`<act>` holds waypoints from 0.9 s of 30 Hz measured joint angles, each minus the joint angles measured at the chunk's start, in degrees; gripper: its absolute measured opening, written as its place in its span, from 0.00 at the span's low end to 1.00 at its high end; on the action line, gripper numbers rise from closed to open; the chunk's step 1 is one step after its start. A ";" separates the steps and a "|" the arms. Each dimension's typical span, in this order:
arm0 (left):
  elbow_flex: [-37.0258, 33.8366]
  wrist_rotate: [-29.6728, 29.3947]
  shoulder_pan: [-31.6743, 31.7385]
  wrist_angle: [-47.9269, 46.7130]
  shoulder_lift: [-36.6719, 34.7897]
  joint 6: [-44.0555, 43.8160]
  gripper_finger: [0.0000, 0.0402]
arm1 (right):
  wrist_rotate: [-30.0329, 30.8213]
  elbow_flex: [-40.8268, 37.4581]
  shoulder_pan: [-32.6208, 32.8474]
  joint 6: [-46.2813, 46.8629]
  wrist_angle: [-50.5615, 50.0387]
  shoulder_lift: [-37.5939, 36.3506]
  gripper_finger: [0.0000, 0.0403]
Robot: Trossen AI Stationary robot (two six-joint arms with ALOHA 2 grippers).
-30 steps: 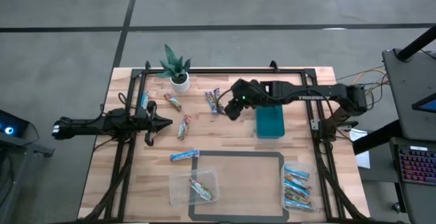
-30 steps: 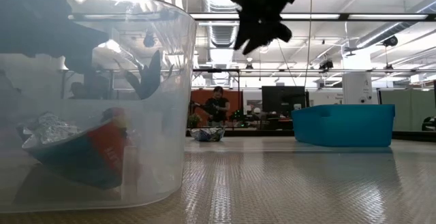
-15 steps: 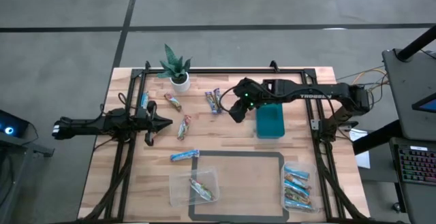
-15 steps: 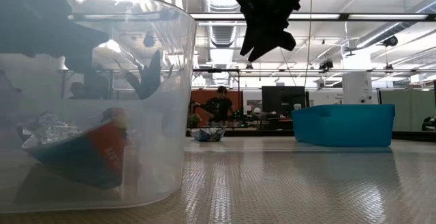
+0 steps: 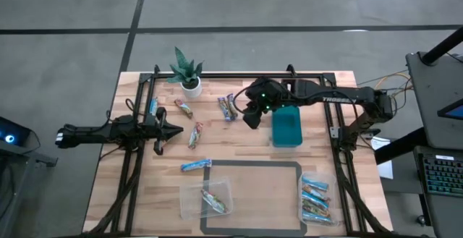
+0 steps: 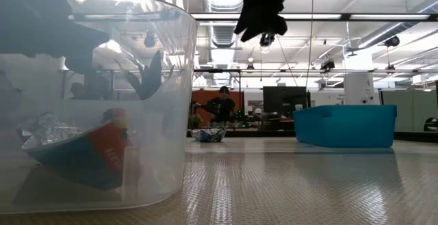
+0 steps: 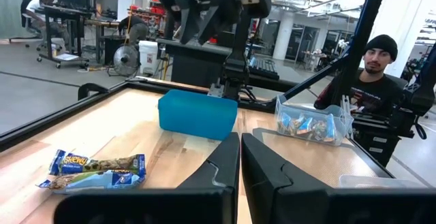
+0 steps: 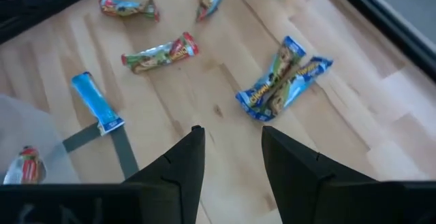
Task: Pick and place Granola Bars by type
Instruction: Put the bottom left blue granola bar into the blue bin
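Observation:
Wrapped Granola Bars lie loose on the wooden table: a pair with blue ends [image 5: 228, 108] [image 8: 283, 81], a multicoloured one [image 5: 195, 134] [image 8: 160, 54], another [image 5: 183, 108] and a plain blue one [image 5: 196, 165] [image 8: 95, 101]. My right gripper [image 5: 250, 115] [image 8: 231, 149] hangs high above the table, just right of the pair, slanting down. It is open with nothing between its fingers. My left gripper [image 5: 173, 129] [image 7: 240, 163] is shut and level at the table's left, holding nothing.
A teal bin [image 5: 286, 128] stands right of my right gripper. One clear tub [image 5: 207, 200] at the near edge holds a multicoloured bar, another [image 5: 316, 200] holds blue bars, with a taped rectangle [image 5: 253, 164] between them. A potted plant [image 5: 187, 71] is at the far left. A person [image 7: 371, 74] sits beyond the table.
My right gripper has risen higher above the table and rolled a little, still open and holding nothing. The bars have stayed where they lay.

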 joint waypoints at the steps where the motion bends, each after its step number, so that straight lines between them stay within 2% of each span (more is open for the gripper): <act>1: 0.00 0.01 -0.01 0.00 0.01 0.00 0.00 | -0.25 0.42 0.12 -1.20 -0.25 0.00 0.34; 9: 0.00 -0.11 0.00 1.77 0.02 -1.23 0.00 | -1.21 0.53 0.23 -2.68 -0.37 0.02 0.34; 15: 0.01 -0.12 0.00 6.65 0.00 -16.19 0.00 | -1.08 0.02 0.23 -2.70 -0.38 0.04 0.34; 24: 0.00 -0.42 -0.02 8.04 0.00 -18.60 0.00 | -0.75 0.02 0.18 -2.92 -0.30 0.04 0.34; 27: 0.02 -2.64 0.09 7.78 0.00 -16.35 0.00 | -0.62 0.02 0.18 -2.92 -0.26 0.04 0.34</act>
